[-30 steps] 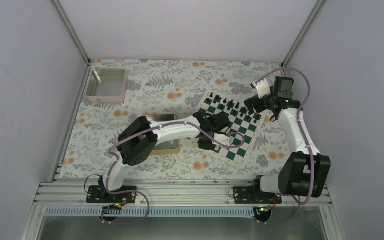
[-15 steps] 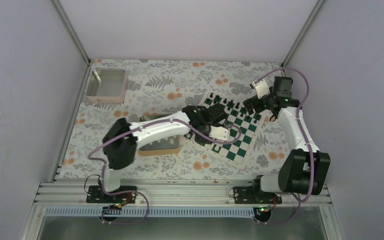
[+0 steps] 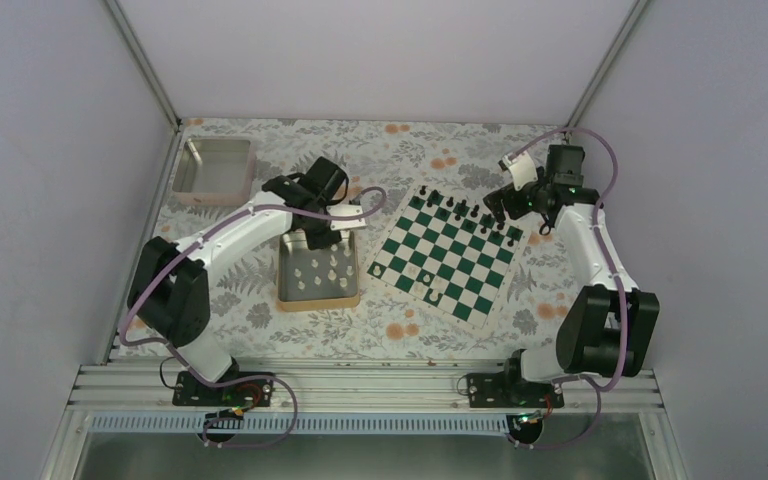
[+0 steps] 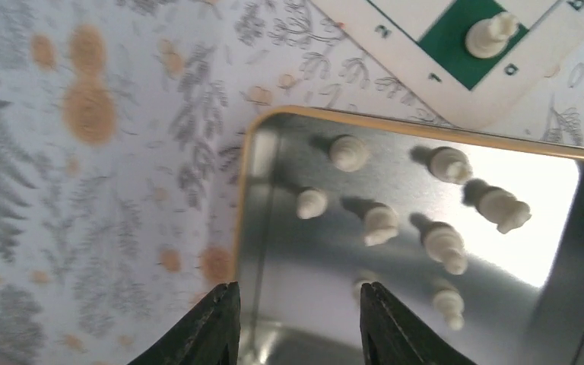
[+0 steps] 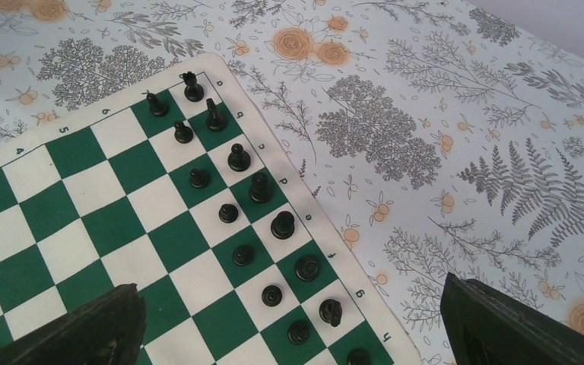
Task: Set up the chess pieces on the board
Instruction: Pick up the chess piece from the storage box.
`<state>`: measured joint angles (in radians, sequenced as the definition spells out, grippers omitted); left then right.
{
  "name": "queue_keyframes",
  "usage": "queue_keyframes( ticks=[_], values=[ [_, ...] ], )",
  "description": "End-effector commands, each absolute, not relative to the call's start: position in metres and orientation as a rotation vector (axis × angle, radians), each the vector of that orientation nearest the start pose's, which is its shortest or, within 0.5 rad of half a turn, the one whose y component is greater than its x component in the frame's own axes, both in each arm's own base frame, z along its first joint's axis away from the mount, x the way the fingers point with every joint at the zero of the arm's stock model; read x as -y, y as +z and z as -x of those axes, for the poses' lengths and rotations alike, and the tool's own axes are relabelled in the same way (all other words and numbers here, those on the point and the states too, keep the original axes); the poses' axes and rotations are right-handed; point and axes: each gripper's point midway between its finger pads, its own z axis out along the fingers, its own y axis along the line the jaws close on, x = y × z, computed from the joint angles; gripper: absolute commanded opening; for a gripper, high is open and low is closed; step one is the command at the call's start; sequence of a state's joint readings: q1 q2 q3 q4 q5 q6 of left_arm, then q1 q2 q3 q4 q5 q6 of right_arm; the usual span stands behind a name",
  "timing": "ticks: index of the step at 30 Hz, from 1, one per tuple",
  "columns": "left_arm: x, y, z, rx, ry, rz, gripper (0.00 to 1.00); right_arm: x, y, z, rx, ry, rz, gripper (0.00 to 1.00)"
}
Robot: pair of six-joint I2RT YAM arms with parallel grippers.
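Observation:
Several white chess pieces [image 4: 380,223] stand inside a gold-rimmed tin [image 4: 237,220], which lies left of the board [image 3: 465,262] in the top view. One white piece [image 4: 490,36] stands on a green corner square of the board [image 4: 456,57]. A couple of white pieces [image 3: 429,291] show near the board's near edge. My left gripper [image 4: 296,293] hovers over the tin's edge, open, with nothing between its fingers; from above the left gripper [image 3: 352,215] is at the tin's [image 3: 285,272] far end. My right gripper [image 5: 290,289] hangs wide open and empty over the board's [image 5: 84,251] far right edge.
Black pieces [image 5: 258,186] fill two rows along the board's far side [image 3: 460,211]. A pinkish square tray [image 3: 214,170] sits at the far left. The floral tablecloth [image 3: 260,320] covers the table, and white walls close it in on three sides.
My left arm has swung from the board's near part back to the left and now hovers over the tin with its jaws apart. The right arm has barely moved.

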<state>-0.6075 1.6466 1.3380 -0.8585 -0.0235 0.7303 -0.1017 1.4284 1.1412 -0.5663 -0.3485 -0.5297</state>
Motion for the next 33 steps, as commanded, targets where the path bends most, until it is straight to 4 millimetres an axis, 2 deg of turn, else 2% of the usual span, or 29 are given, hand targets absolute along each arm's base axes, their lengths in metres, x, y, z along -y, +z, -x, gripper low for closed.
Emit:
queue_keyframes(
  ticks=[1, 9, 13, 33],
  values=[
    [0.238, 0.122, -0.311, -2.096, -0.091, -1.72, 0.38, -0.021, 0.199, -0.399, -2.24, 0.157, 0.644, 1.0],
    [0.252, 0.079, -0.317, -2.121, -0.168, -1.74, 0.35, -0.022, 0.198, -0.395, -2.246, 0.156, 0.646, 1.0],
    [0.255, 0.064, -0.318, -2.144, -0.186, -1.762, 0.34, -0.021, 0.195, -0.392, -2.25, 0.146, 0.646, 1.0],
    [0.253, 0.041, -0.327, -2.178, -0.139, -1.788, 0.33, -0.022, 0.191, -0.391, -2.252, 0.161, 0.638, 1.0]
  ],
)
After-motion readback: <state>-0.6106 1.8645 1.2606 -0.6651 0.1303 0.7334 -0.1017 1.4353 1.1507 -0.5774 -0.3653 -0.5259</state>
